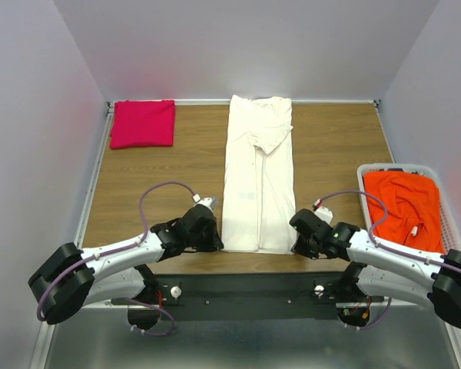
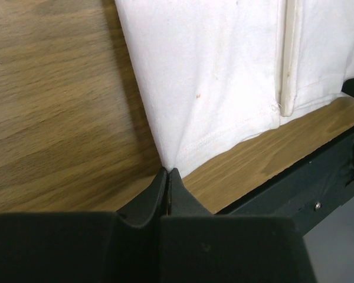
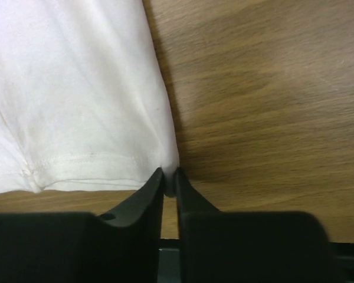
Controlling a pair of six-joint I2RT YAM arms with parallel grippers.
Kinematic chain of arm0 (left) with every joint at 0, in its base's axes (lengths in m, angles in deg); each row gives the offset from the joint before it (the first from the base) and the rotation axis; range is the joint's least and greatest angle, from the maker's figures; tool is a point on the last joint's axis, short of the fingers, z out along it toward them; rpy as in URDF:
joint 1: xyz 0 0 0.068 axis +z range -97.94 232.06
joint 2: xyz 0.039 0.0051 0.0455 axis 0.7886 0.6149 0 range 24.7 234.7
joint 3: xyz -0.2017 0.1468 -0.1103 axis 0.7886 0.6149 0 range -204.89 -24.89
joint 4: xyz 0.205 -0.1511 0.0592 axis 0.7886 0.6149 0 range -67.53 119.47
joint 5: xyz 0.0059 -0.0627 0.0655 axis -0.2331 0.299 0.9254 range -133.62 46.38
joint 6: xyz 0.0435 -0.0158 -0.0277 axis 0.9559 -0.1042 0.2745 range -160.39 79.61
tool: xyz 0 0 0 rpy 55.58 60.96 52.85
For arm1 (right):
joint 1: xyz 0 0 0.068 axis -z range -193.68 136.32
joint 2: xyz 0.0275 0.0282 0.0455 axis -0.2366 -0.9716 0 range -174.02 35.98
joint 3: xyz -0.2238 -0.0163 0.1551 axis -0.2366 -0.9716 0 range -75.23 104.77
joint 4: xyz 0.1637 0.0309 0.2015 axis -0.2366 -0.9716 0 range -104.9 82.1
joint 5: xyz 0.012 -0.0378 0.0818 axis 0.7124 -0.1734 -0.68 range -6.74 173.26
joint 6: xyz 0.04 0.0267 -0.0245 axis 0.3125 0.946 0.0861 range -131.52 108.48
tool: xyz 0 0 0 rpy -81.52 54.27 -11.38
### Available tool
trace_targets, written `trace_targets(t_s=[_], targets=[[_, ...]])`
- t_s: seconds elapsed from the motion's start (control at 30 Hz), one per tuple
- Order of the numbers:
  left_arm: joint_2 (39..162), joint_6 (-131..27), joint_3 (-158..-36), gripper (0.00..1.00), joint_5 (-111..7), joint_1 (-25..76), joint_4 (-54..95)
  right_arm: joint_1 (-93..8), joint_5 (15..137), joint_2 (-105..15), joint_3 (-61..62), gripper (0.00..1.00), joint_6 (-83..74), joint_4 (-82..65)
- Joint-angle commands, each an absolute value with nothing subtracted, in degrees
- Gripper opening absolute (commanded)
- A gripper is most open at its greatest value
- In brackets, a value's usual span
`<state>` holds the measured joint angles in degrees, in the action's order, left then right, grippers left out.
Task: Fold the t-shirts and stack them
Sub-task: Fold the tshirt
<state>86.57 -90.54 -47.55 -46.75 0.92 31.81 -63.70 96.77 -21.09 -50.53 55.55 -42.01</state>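
The cream-white t-shirt [image 1: 259, 173] lies folded into a long narrow strip down the middle of the table, collar end far, hem near. My left gripper [image 1: 215, 244] is shut on its near left hem corner [image 2: 183, 154]. My right gripper [image 1: 298, 247] is closing on its near right hem corner [image 3: 162, 154]. Both corners sit low at the table's near edge. The magenta-pink t-shirt [image 1: 143, 123] lies folded at the far left corner. The orange-red t-shirt [image 1: 404, 207] lies crumpled in the basket at the right.
The white plastic laundry basket [image 1: 442, 209] stands at the table's right edge. The black mounting rail [image 1: 246, 288] runs along the near edge under both arms. Grey walls close in the table on the left, far and right sides.
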Motion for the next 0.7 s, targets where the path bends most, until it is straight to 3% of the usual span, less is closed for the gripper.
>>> trace_targets(t_s=[0.0, 0.07, 0.37, 0.67], targets=[[85.2, -91.1, -46.8, 0.0, -46.4, 0.6, 32.5, -63.5, 94.8, -21.2, -52.4, 0.1, 54.8, -42.7], [84.3, -91.4, -46.6, 0.0, -46.5, 0.2, 32.9, -63.4, 93.7, -21.1, -52.6, 0.0, 53.6, -42.8], [80.2, -94.6, -46.9, 0.0, -45.4, -2.6, 36.8, -63.5, 90.1, -15.3, -48.3, 0.01, 48.2, -49.0], [86.0, -87.2, -59.5, 0.0, -36.2, -0.9, 37.9, -63.4, 103.9, -24.4, -35.7, 0.0, 46.0, -50.4]])
